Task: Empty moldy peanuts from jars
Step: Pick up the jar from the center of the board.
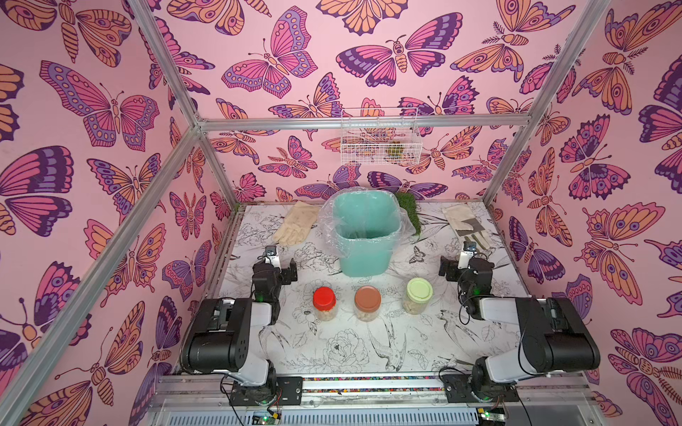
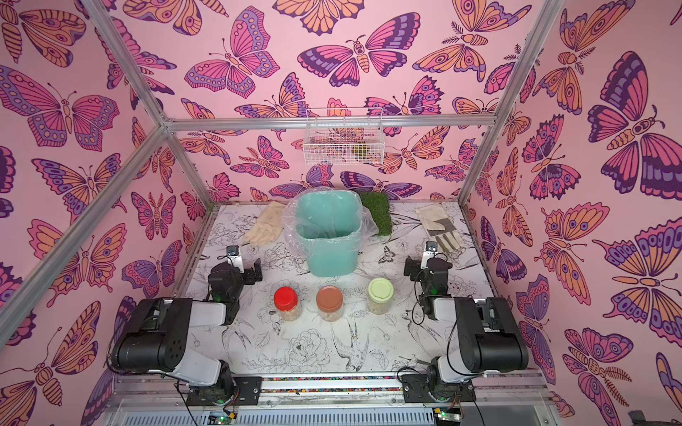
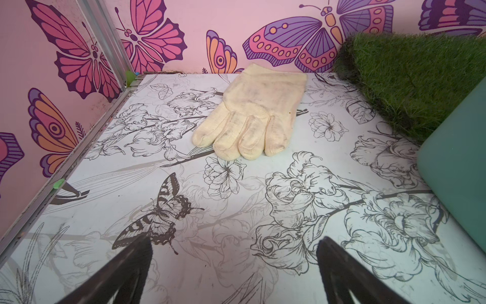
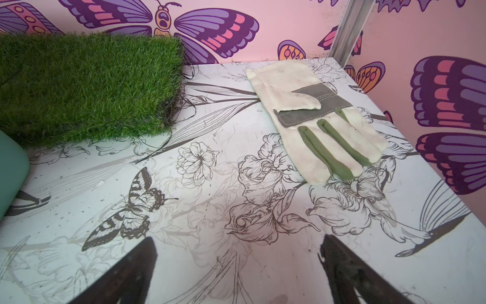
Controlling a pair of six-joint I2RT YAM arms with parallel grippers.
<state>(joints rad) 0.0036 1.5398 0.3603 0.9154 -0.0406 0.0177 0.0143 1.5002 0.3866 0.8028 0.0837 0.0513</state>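
Three clear jars stand in a row on the flower-printed table, seen in both top views: a red-lidded jar [image 1: 324,300] [image 2: 286,300], a brown-lidded jar [image 1: 367,301] [image 2: 329,301] and a pale-green-lidded jar [image 1: 419,293] [image 2: 380,293]. All lids are on. Pale moldy peanuts [image 1: 326,314] show through the jar walls. My left gripper [image 1: 282,265] [image 3: 234,250] hovers left of and behind the red jar, open and empty. My right gripper [image 1: 463,263] [image 4: 236,250] sits right of and behind the green jar, open with nothing between its fingers. Neither wrist view shows a jar.
A teal bin [image 1: 365,258] lined with clear plastic stands behind the jars. A cream glove [image 1: 297,227] [image 3: 249,113] lies back left, a grey-patched glove [image 1: 467,225] [image 4: 323,118] back right. A grass tuft [image 1: 409,214] sits beside the bin. A wire basket [image 1: 380,138] hangs on the back wall.
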